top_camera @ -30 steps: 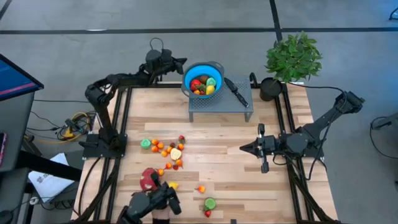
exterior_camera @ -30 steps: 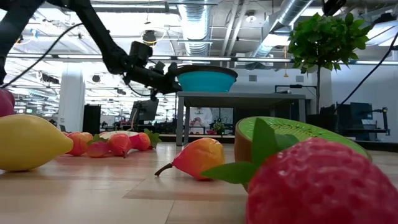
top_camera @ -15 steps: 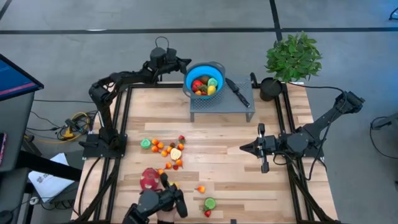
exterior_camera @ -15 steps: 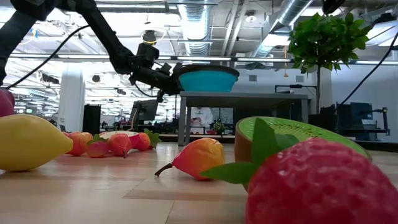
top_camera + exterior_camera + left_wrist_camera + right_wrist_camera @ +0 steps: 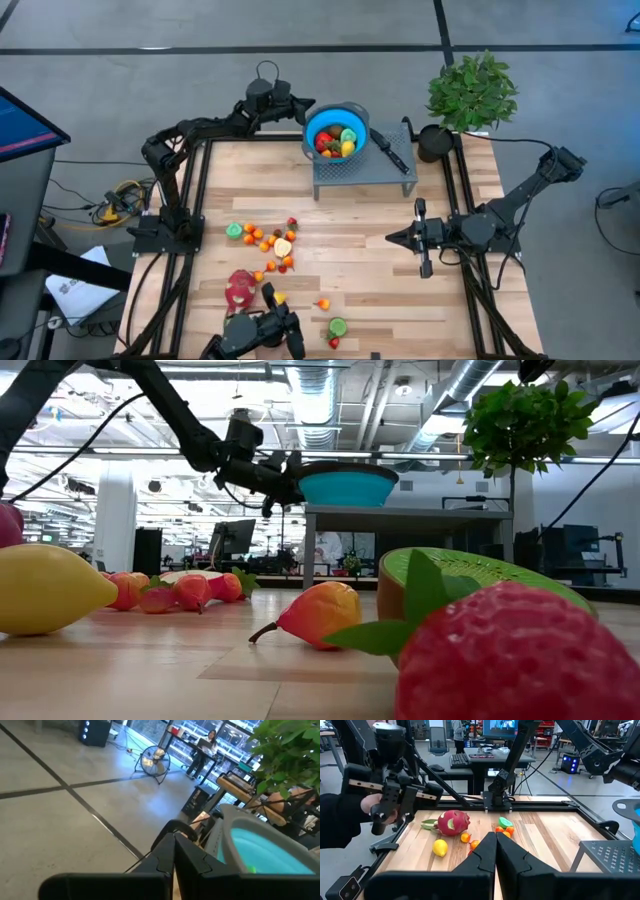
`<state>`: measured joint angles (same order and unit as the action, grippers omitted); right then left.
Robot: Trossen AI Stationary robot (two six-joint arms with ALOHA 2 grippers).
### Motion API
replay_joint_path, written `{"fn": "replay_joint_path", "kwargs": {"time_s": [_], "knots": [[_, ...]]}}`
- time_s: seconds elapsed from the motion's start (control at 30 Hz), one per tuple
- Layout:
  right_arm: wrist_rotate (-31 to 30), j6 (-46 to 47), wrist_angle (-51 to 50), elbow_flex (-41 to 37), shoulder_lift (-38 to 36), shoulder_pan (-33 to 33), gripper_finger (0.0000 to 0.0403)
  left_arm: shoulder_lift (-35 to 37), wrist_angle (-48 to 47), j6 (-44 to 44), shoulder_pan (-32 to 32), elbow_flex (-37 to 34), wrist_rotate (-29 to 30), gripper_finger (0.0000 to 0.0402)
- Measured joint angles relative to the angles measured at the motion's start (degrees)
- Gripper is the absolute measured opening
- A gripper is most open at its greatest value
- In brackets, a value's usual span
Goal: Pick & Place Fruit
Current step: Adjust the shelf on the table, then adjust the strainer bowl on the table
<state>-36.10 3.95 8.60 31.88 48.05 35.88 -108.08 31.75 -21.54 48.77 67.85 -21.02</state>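
The left hand (image 5: pixel 303 107) is shut and pressed against the outside of the blue bowl (image 5: pixel 335 131), at the far edge of the desk (image 5: pixel 360 262). The bowl sits on a small grey perforated stand (image 5: pixel 362 168), and inside it lie a red, a yellow and a green fruit, with perhaps more beneath. A black-handled knife (image 5: pixel 391 149) lies on the stand just beside the bowl, on the side away from the left hand. Nearer than the stand, well apart from the bowl, the loose fruit (image 5: pixel 268 242) is scattered on the desk: small orange and red pieces, a green one, and the larger pink dragon fruit (image 5: pixel 240 290) farther still toward the near edge. The right hand (image 5: pixel 392 238) hovers well above the desk, away from the bowl, its fingers pressed together and empty.

Compared with a second ago, the bowl, the stand and the knife have all slid toward the potted plant (image 5: pixel 470 95), and the left hand has followed them.
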Motion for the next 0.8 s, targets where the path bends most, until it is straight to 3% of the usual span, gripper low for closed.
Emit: {"fn": "replay_joint_path", "kwargs": {"time_s": [0.13,0.47,0.8], "knots": [[0.0,0.0,0.0,0.0,0.0,0.0,0.0000,2.7,-2.1,1.0,0.0,0.0,0.2,0.0001],[0.0,-1.2,-0.7,0.0,0.0,0.0,0.0000,10.2,-23.9,7.7,-1.4,-0.2,8.6,0.0001],[0.0,-2.8,-0.6,0.0,0.0,0.3,0.0000,10.6,-25.6,7.7,-5.1,-0.2,12.0,0.0001]]}}
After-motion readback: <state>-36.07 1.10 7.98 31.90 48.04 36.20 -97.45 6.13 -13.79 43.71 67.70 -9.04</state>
